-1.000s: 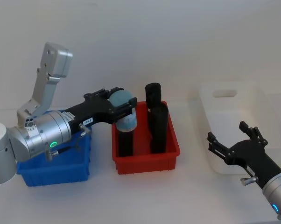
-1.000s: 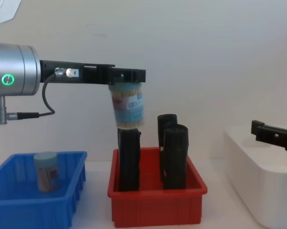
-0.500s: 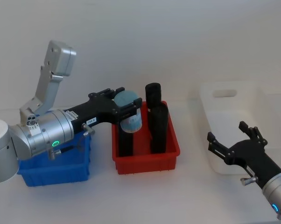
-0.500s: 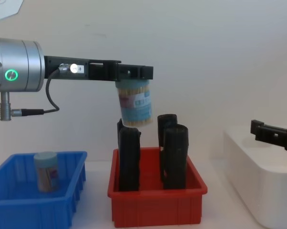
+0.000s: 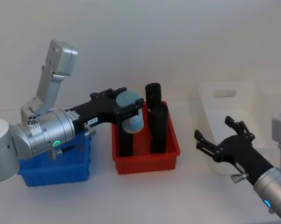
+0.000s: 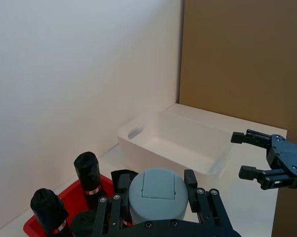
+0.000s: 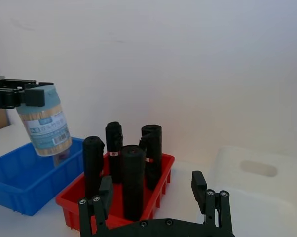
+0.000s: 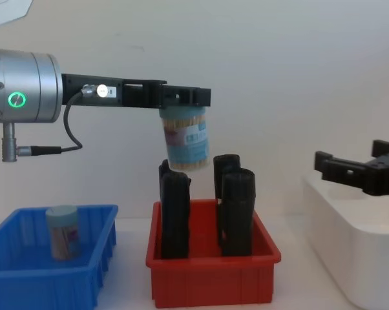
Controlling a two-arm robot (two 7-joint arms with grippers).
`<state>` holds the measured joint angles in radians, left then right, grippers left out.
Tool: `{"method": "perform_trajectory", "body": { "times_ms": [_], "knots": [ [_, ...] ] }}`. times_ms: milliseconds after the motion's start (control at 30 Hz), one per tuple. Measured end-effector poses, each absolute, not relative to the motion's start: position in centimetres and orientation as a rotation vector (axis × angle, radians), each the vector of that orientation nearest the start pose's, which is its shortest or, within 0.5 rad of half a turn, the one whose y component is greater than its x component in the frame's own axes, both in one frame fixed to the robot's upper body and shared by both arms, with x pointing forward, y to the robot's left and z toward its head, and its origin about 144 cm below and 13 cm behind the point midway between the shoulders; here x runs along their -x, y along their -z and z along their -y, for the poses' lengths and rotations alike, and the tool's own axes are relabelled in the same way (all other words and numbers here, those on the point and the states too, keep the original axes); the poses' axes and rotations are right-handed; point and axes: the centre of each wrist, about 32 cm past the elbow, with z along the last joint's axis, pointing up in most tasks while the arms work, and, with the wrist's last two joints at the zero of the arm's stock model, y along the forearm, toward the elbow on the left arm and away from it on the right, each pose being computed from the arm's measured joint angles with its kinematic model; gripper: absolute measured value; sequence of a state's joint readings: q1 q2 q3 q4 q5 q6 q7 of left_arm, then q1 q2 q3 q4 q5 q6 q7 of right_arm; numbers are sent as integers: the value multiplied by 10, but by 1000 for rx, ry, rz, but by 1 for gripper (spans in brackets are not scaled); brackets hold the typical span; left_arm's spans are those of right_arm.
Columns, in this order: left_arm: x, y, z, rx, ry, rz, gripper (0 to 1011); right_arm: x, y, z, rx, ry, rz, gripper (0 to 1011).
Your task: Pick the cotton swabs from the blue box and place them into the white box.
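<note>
My left gripper (image 5: pixel 127 103) is shut on a tub of cotton swabs (image 5: pixel 131 116), holding it by the lid in the air above the red bin. The chest view shows this tub (image 8: pixel 187 141) hanging tilted just over the black blocks. A second tub of cotton swabs (image 8: pixel 62 231) stands inside the blue box (image 8: pixel 26 284) at the left. The white box (image 5: pixel 234 100) sits at the right. My right gripper (image 5: pixel 221 136) hovers open in front of the white box, with nothing between its fingers.
A red bin (image 5: pixel 147 161) between the blue box and the white box holds several tall black upright blocks (image 8: pixel 236 210). A white wall stands close behind the table. A brown panel (image 6: pixel 237 59) shows beyond the white box in the left wrist view.
My left gripper carried the tub slightly to the right, over the red bin. My right gripper moved left, away from the white box's front, still open.
</note>
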<state>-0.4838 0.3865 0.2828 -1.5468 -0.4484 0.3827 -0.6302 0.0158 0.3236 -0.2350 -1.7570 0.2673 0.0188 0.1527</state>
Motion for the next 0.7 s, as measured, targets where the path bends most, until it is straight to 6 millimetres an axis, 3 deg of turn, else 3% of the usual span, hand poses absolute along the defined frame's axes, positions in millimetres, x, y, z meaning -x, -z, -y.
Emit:
{"method": "perform_trajectory", "body": {
  "times_ms": [333,700],
  "knots": [
    [-559,-1303,-258,-64,-687,-9,671,-461,-1199,215,-34,1051,135,1002],
    [-559,-1303,-258,-64,-686,-9,670,-475,-1205,183,-15,964,153,1002]
  ]
}}
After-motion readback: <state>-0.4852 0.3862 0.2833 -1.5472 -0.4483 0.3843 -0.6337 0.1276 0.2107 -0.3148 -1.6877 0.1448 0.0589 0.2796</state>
